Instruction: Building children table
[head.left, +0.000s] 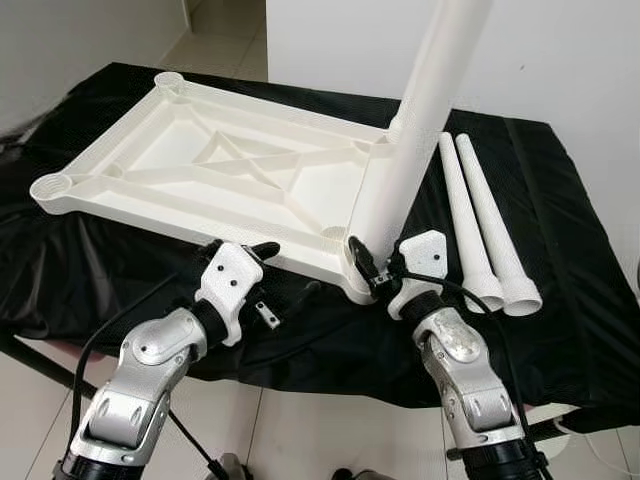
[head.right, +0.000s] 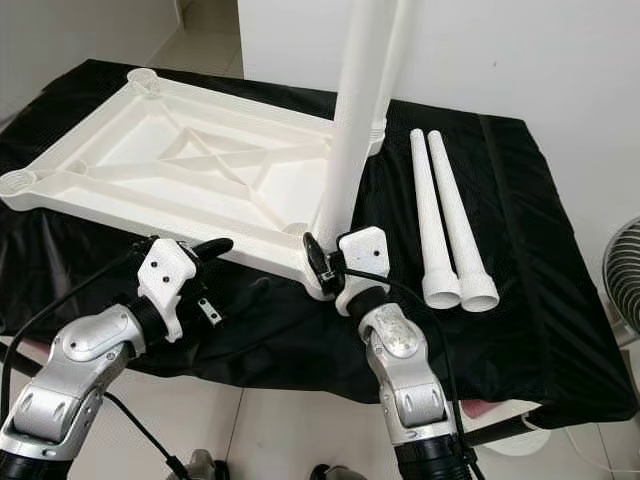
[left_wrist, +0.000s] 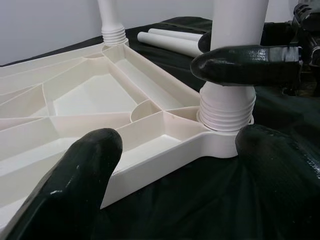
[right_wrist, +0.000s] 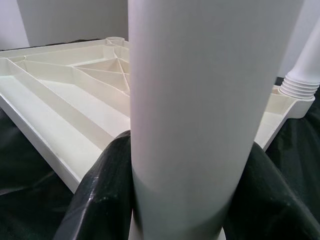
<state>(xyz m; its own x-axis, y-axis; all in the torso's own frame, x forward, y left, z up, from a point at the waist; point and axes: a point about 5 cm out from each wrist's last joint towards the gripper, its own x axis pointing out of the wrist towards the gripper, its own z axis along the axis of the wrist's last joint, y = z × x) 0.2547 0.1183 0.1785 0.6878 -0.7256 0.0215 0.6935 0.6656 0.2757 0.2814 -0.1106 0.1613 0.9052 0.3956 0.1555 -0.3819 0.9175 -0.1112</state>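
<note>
Tabletop (head.left: 200, 165) lies upside down on the bench (head.left: 560, 290); the right tool (head.left: 375, 268) clamps a leg (head.left: 400, 170) upright in its near corner socket, the open left tool (head.left: 262, 262) straddling the edge, likely steadying it.

You're looking at a tabletop (head.left: 230, 170) of smooth white plastic with a soft satin sheen, its ribbed underside up in the centre left of the frame, and the upright leg (head.left: 415, 130) and the two loose legs (head.left: 485, 225) at right look like the same plastic, with ridged ends. Under them lies a black cloth (head.left: 570, 300), slightly shiny and creased. Your arms are brushed silver metal, and the right end effector (right_wrist: 175, 200) has matt black rubbery fingers (right_wrist: 102, 195).
</note>
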